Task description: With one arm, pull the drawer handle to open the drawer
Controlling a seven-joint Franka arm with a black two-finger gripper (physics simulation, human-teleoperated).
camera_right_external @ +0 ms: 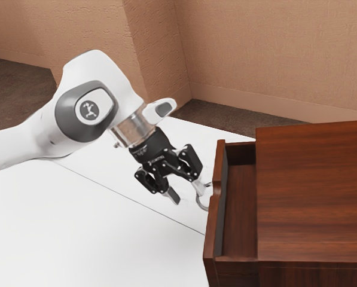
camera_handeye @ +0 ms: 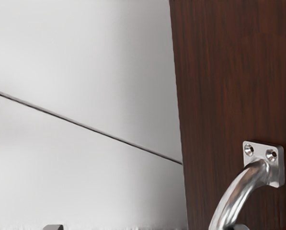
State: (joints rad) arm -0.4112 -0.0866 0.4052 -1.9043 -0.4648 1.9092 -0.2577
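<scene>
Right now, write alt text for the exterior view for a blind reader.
A white robot arm reaches over a white table from the exterior view's left, its black gripper at the metal handle of a dark wooden drawer. The drawer stands partly pulled out of its cabinet.

surface: white table [camera_right_external: 76, 239] | on it: dark wooden cabinet [camera_right_external: 310, 191]

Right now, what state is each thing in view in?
Drawer: partly open, pulled out of the cabinet.
Handle: fixed to the drawer front, at the fingertips.
Gripper: open, fingers apart, one finger beside the handle.
</scene>
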